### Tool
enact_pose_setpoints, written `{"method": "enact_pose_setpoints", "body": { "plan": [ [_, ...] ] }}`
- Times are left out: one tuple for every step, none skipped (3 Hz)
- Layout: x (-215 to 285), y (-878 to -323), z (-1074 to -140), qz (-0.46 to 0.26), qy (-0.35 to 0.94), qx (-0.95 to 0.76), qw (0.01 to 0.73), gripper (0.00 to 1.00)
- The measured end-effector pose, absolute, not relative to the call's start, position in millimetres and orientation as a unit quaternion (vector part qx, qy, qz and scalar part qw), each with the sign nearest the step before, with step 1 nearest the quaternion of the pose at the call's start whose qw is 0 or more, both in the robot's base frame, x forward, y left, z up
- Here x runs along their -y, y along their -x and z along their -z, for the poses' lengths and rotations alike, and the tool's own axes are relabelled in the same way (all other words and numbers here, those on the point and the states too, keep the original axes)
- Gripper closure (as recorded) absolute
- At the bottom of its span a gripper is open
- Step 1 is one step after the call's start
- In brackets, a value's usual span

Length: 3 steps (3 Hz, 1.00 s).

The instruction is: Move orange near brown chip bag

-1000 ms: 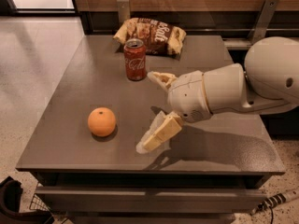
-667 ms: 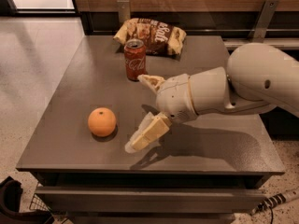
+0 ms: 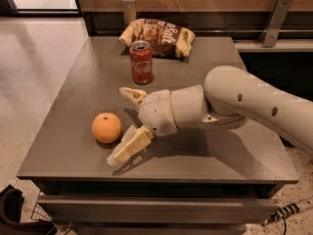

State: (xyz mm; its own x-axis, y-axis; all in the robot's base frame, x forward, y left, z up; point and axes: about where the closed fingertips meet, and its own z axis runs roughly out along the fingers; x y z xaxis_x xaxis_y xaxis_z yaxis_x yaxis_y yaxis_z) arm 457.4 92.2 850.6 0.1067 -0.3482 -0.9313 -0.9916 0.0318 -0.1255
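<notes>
Leftward my arm had swung since a second before, bringing my gripper [image 3: 121,124] just beside the orange [image 3: 106,127], fingers spread, holding nothing. No step was finished: the orange sat front-left on the table [image 3: 73,97], well apart from the brown chip bag [image 3: 156,35] at the far edge. Round, it showed no long axis; the bag lay crosswise.
</notes>
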Motion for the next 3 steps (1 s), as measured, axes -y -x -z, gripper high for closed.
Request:
{"method": "enact_pose_setpoints", "body": {
  "plan": [
    [-111.1, -455.0, -840.2, -0.384, 0.59, -0.549, 0.451, 0.23],
    [-111.8, -453.9, -841.5, -0.382, 0.592, -0.549, 0.45, 0.47],
    [-113.5, -452.8, -842.2, -0.383, 0.593, -0.548, 0.449, 0.7]
  ]
}}
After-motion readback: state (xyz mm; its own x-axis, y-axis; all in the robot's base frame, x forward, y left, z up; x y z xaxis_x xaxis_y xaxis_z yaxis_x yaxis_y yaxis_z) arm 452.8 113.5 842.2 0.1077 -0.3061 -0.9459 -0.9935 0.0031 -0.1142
